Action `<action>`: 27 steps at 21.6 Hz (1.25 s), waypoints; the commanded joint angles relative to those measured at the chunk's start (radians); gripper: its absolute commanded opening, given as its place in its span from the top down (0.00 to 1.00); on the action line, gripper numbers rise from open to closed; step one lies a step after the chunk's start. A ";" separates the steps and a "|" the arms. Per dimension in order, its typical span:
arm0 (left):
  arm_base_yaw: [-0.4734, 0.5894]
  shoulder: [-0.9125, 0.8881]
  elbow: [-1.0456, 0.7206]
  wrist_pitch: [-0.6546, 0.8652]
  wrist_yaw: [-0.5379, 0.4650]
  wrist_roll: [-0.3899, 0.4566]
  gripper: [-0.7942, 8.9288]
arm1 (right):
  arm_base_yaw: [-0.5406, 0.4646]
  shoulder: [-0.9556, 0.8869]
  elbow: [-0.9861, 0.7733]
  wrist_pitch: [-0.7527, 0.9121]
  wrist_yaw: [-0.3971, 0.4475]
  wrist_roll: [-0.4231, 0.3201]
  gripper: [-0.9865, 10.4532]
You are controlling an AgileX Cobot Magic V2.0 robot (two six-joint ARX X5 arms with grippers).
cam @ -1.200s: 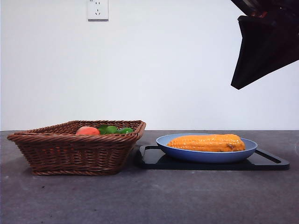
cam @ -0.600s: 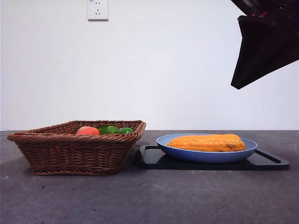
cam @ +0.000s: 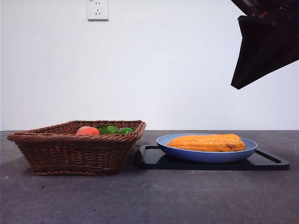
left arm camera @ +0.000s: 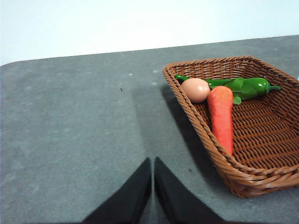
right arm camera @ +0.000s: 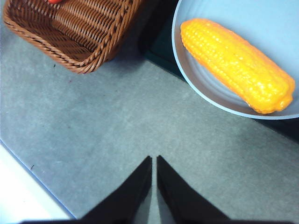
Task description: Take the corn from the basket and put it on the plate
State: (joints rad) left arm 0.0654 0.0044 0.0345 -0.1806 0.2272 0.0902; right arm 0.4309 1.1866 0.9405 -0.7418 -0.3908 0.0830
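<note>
Corn: lies lengthwise in the blue plate, right of centre on the worktop; position unchanged from the earlier frames.
Plate: rests on a flat black tray.
Basket: brown wicker, left of the tray and just beside it; holds a brown egg, a carrot and green vegetables.
Right hand: jaws closed together, empty, above bare worktop on the near side of the plate; its arm shows dark at the upper right of the front view, unmoved.
Left hand: jaws closed together, empty, above bare worktop beside the basket.
No difference noted from earlier frames.
</note>
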 commanded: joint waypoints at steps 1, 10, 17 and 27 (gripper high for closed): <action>0.003 -0.001 -0.013 -0.032 0.003 -0.001 0.91 | 0.016 0.008 0.009 0.009 -0.005 0.006 0.91; 0.003 -0.001 -0.013 -0.032 0.003 -0.001 0.91 | -0.088 -0.078 0.000 0.255 0.133 -0.122 0.91; 0.003 -0.001 -0.013 -0.031 0.003 -0.001 0.91 | -0.257 -0.419 -0.209 0.571 0.190 -0.151 0.91; 0.003 -0.001 -0.013 -0.031 0.003 -0.001 0.91 | -0.439 -0.851 -0.587 0.705 0.326 -0.152 0.91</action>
State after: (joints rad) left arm 0.0654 0.0044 0.0345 -0.1802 0.2272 0.0902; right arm -0.0044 0.3557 0.3706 -0.0486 -0.0750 -0.0566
